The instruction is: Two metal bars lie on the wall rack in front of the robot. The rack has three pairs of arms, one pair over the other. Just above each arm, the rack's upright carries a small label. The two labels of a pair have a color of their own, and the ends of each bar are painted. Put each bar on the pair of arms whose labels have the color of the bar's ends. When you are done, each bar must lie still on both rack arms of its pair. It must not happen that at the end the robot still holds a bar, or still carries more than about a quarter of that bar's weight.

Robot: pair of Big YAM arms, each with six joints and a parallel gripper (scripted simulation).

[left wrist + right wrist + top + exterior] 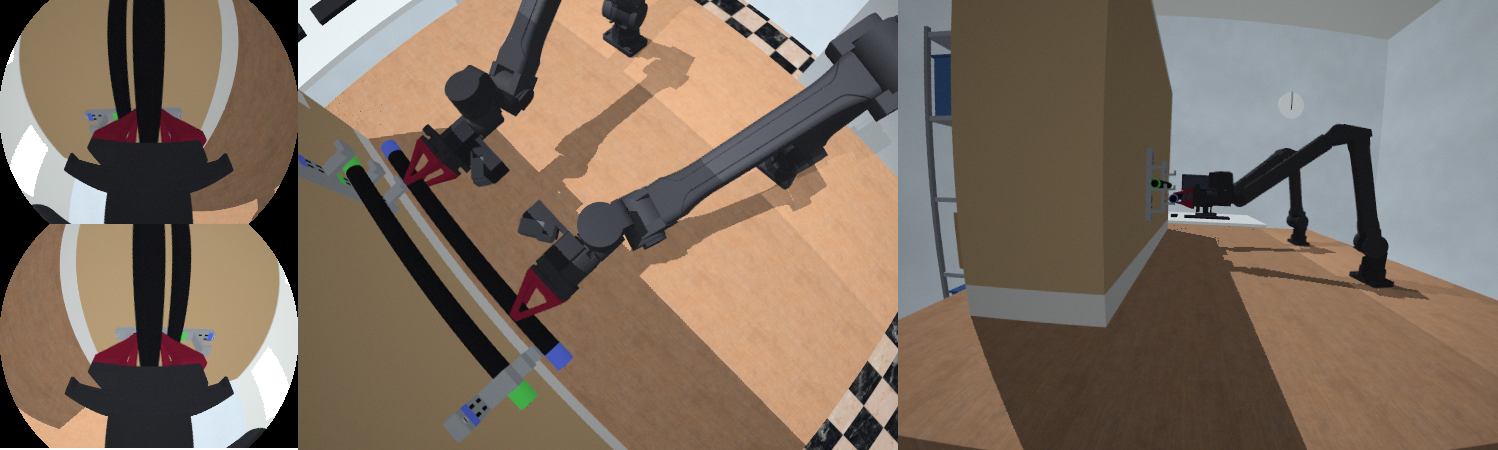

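Note:
The blue-ended bar (468, 260) (1173, 198) (149, 60) (149, 284) is off the rack, roughly level, in front of the rack arms' tips. My left gripper (514, 318) (148, 112) is shut on it near one end. My right gripper (406, 183) (149, 336) is shut on it near the far end. The green-ended bar (423, 270) (1155, 183) (117, 50) (180, 274) lies on the middle pair of rack arms. Green labels (343, 178) (115, 116) (184, 336) sit near it. Blue labels (470, 415) (90, 117) (210, 337) sit above, at the top pair. The lowest labels are too small to read.
The brown wall (373, 325) (1133, 125) rises behind the rack, with a pale baseboard (1038, 305) at its foot. The wooden table (723, 300) (1373, 375) lies below the arms. Blue-ended and green-ended bars run close side by side in the wrist views.

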